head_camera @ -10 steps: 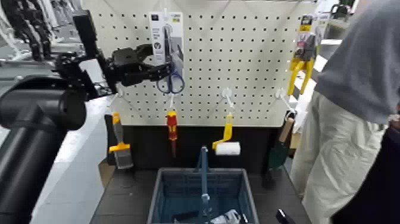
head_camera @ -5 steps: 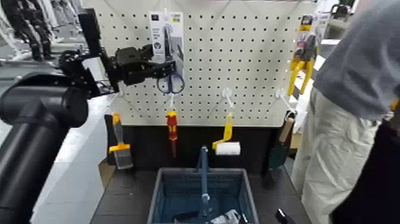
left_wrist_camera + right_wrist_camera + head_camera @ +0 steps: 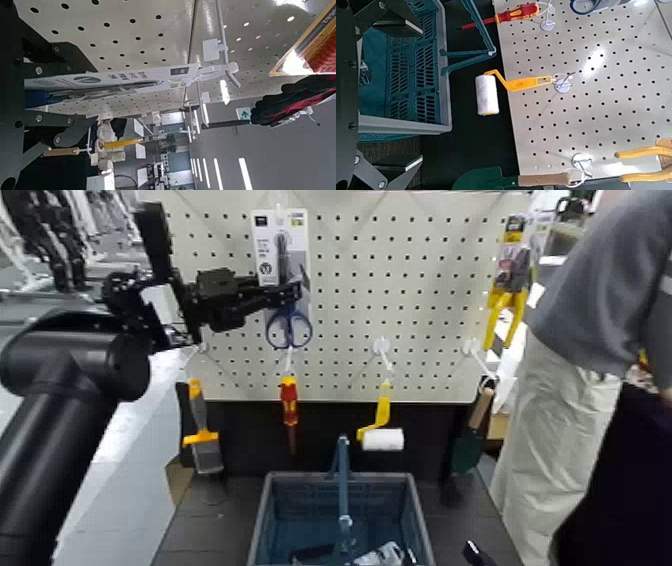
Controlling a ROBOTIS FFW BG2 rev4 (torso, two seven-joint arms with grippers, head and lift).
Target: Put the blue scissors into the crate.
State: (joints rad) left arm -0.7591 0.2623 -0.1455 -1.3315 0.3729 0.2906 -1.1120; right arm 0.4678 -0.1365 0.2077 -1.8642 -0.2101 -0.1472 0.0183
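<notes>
Below, the crate (image 3: 340,512) held some dark and pale items (unclear); the scissors (image 3: 283,278) hung upright, handles down, gripped by the left tool (image 3: 272,297).

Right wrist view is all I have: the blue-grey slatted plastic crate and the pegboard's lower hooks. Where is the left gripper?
Observer: Head view shows the left gripper up at the white pegboard, against the tall white card of the blue-handled scissors.
Operator: Is the card off its hook?
Observer: Cannot tell. Left wrist view shows it edge-on, close to the board.
Operator: Anyone near the crate?
Observer: A person in light trousers stands on the robot's right, beside the pegboard.
</notes>
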